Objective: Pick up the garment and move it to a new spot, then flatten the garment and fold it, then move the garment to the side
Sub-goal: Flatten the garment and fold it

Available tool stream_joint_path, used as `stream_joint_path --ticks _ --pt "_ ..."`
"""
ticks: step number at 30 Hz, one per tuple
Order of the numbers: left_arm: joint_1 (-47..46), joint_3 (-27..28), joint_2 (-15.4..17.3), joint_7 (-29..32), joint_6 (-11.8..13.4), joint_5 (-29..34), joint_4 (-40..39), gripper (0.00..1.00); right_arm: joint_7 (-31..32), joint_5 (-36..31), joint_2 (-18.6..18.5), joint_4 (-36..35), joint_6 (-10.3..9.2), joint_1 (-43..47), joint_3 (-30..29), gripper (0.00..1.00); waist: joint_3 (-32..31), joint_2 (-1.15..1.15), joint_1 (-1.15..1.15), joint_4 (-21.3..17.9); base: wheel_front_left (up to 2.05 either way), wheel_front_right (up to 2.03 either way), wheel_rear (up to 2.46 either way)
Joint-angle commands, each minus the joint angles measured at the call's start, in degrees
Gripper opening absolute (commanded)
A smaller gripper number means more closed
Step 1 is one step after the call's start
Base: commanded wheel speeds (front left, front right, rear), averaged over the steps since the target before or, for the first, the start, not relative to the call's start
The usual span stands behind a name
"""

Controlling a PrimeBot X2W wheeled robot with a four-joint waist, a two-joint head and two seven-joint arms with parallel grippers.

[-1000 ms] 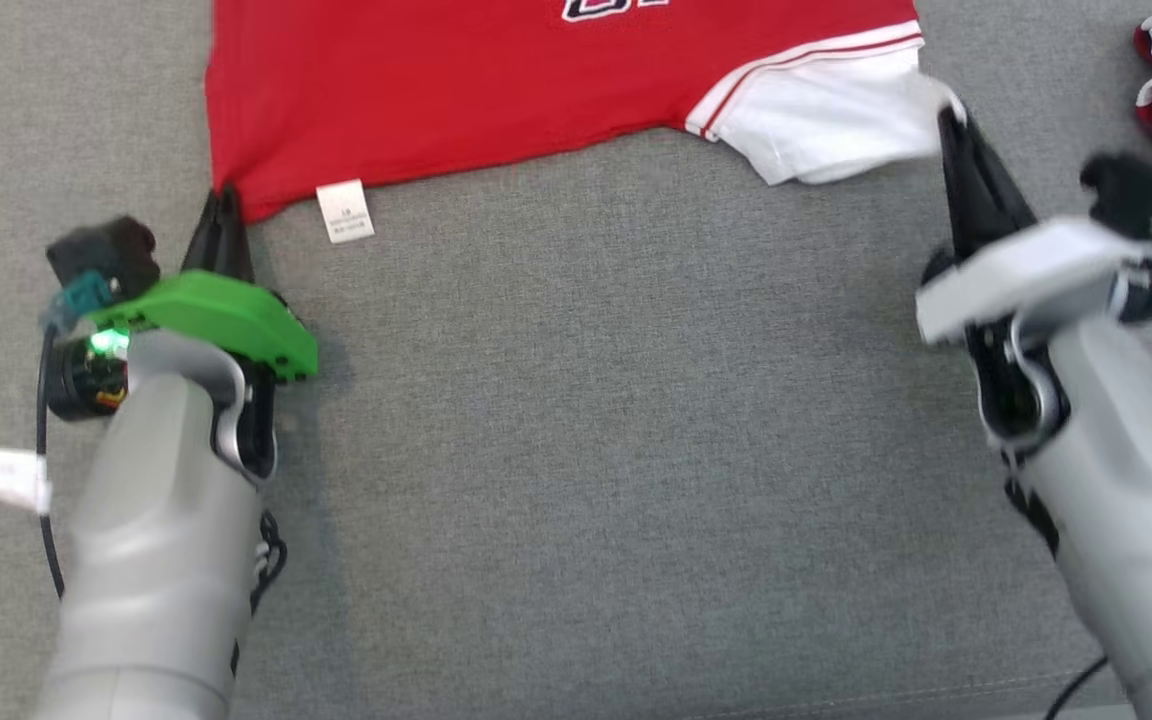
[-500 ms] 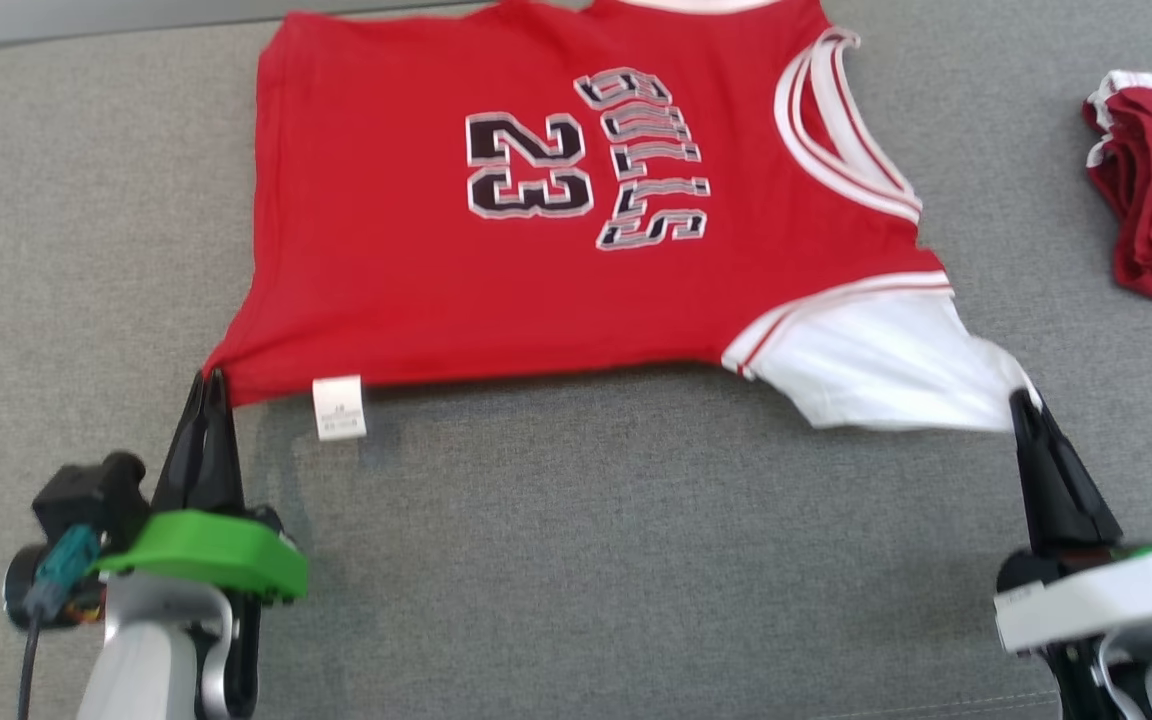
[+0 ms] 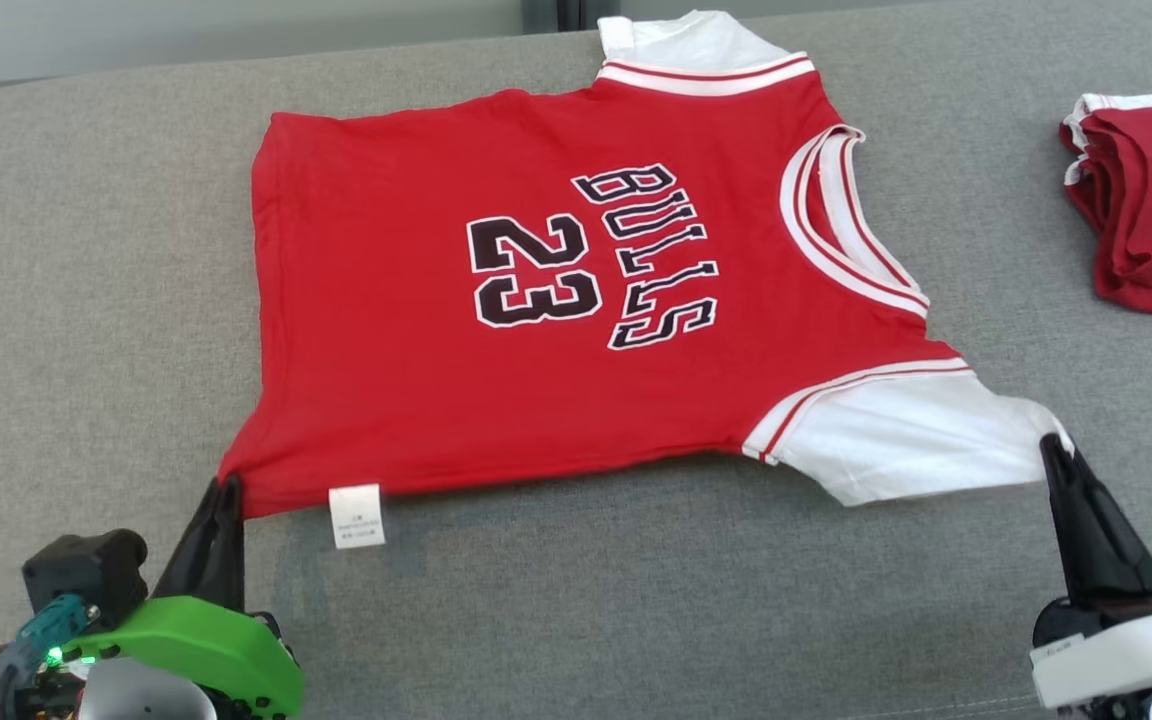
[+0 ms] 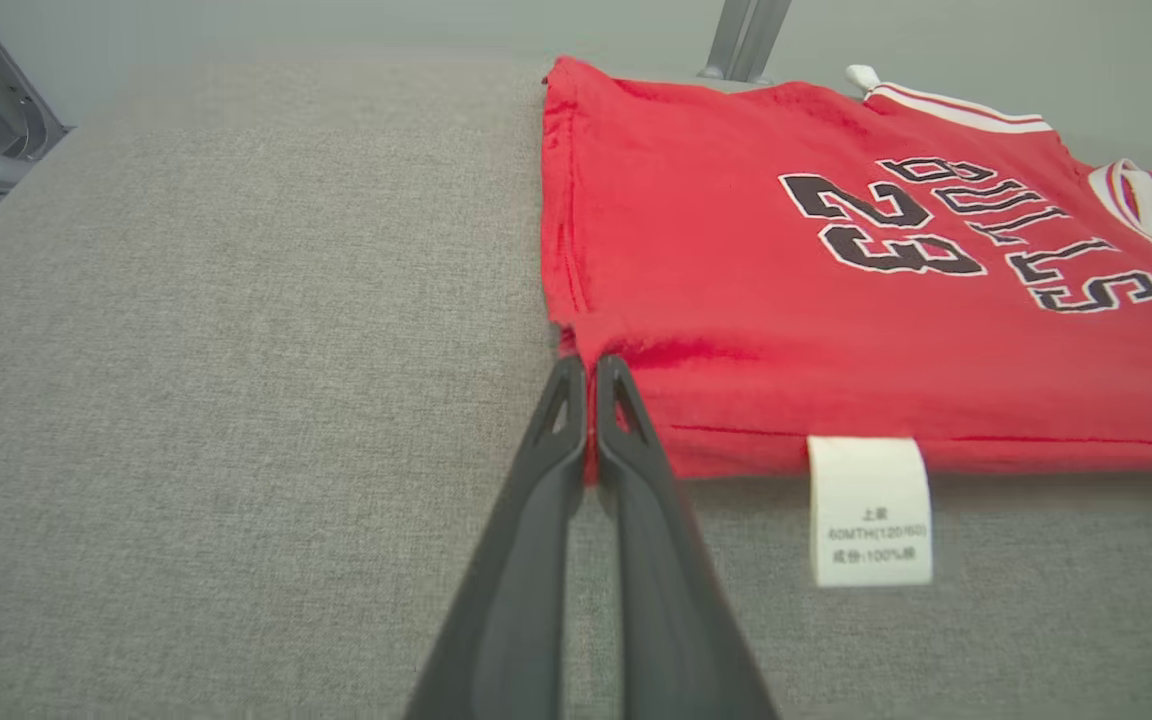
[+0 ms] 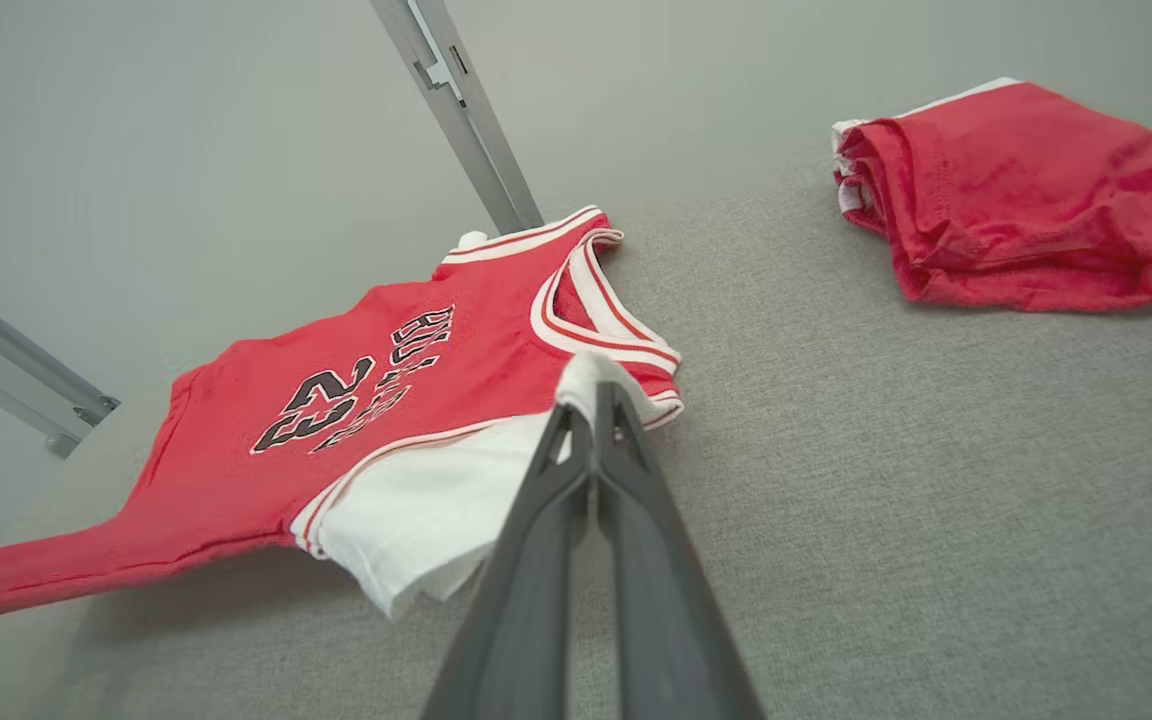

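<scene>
The garment [image 3: 536,300] is a red jersey with white sleeves and black "23 BULLS" lettering, spread on the grey padded surface [image 3: 636,600]. My left gripper [image 3: 224,488] is shut on its near left hem corner, beside a white care label [image 3: 356,515]. In the left wrist view the left gripper [image 4: 586,365] pinches red cloth of the garment [image 4: 786,280]. My right gripper [image 3: 1054,445] is shut on the tip of the near white sleeve [image 3: 916,435]. The right wrist view shows the right gripper [image 5: 596,388] clamping that white edge of the garment [image 5: 386,400], whose near edge is lifted slightly off the surface.
A folded red cloth pile [image 3: 1151,220] lies at the right edge, also the folded pile [image 5: 1016,200] in the right wrist view. A pale wall and metal frame posts [image 5: 456,110] stand behind the surface. Open grey padding stretches to the left and in front.
The head view has shifted so the whole jersey now shows, farther down the picture. Both grippers still hold the same corners, and the near edge looks drawn out straighter between them.
</scene>
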Motion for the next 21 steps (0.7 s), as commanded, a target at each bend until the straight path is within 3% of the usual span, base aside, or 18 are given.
stream_joint_path --ticks 1,9,21 --pt "-1.1 -0.2 0.8 1.0 -0.4 -0.2 0.5 0.00 0.2 -0.1 -0.3 -0.3 -0.02 -1.5 -0.5 0.00 0.9 0.00 0.00 0.4 0.00 0.00 0.00" --pt "-9.0 -1.2 1.4 4.0 -2.8 -2.8 3.8 0.00 0.5 0.9 -3.4 2.6 -0.01 -11.3 0.4 0.00 7.9 0.00 0.00 2.0 0.00 0.00 0.00" --pt "-23.3 -2.6 1.0 5.6 -6.8 -6.5 14.0 0.00 -1.6 4.1 -10.3 18.7 -0.01 -33.9 5.3 0.00 13.2 0.00 0.00 5.4 0.00 0.00 0.00"
